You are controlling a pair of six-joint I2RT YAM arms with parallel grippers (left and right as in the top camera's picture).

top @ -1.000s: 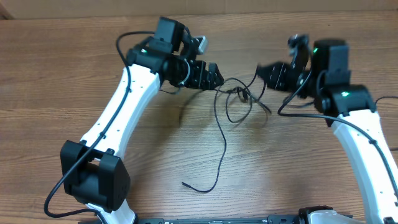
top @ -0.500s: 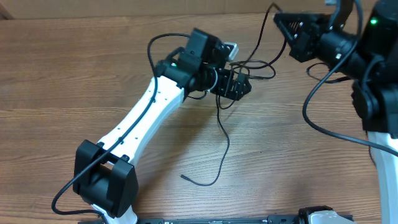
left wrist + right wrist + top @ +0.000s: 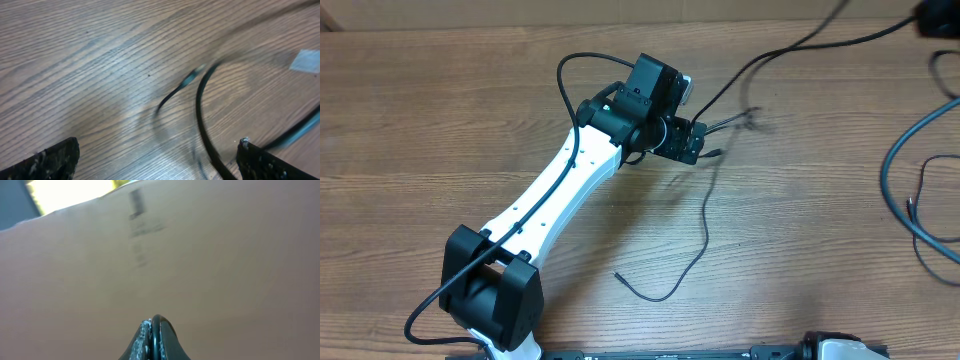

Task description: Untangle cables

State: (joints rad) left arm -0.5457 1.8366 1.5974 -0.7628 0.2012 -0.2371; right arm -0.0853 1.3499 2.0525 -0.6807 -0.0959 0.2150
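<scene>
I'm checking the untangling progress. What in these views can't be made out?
1. Right claw: beyond the overhead's edge; wrist view shows a dark cable between the shut tips, grip unclear.
2. Cables: upper strand leaves the overhead's top edge; strands beside left claw are motion-blurred.
3. Plug: blurred in left wrist view.

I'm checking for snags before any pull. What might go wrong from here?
The raised strand seems pinched in the shut right pincer, which is outside the overhead view. A hard pull may tighten the tangle beside the open left pincer. The loose cable end on the table could get dragged along.
</scene>
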